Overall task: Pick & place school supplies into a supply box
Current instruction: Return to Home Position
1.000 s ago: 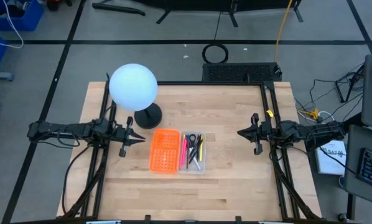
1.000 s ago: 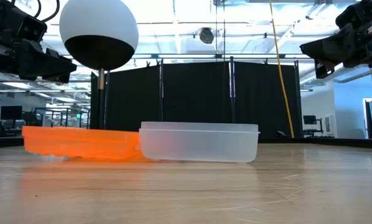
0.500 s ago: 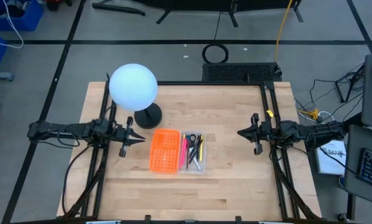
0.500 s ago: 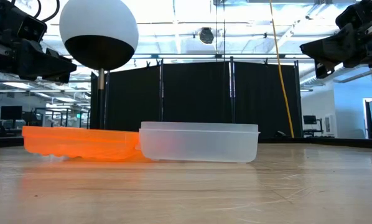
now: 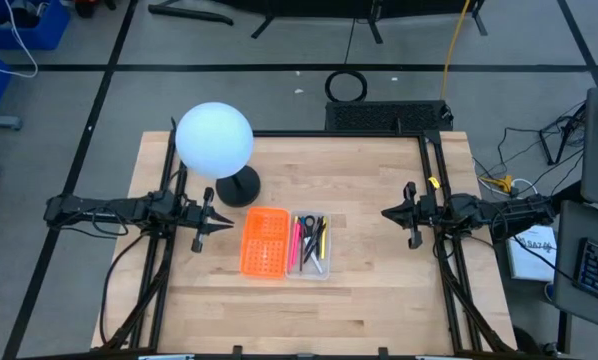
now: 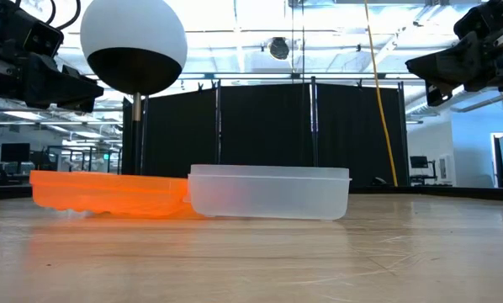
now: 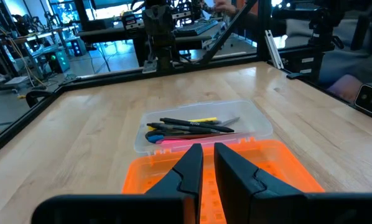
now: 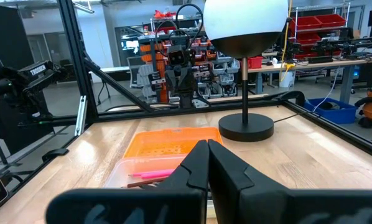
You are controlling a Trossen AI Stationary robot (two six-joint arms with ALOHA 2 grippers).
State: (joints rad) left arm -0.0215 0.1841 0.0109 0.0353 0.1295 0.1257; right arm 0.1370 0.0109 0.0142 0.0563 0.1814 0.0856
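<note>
High view: the box (image 5: 328, 246) lies mid-frame on the counter (image 5: 369, 300), its clear tray right of its orange panel (image 5: 264, 242), and the pens (image 5: 307, 242) inside run top to bottom of the frame. The left pincer (image 5: 223, 226), fingers nearly together and empty, hangs just left of the panel and is the nearer. The right pincer (image 5: 387, 212), closed on nothing, sits well apart at right. No supplies show outside the box, so no further reach seems needed; no writing is legible.
</note>
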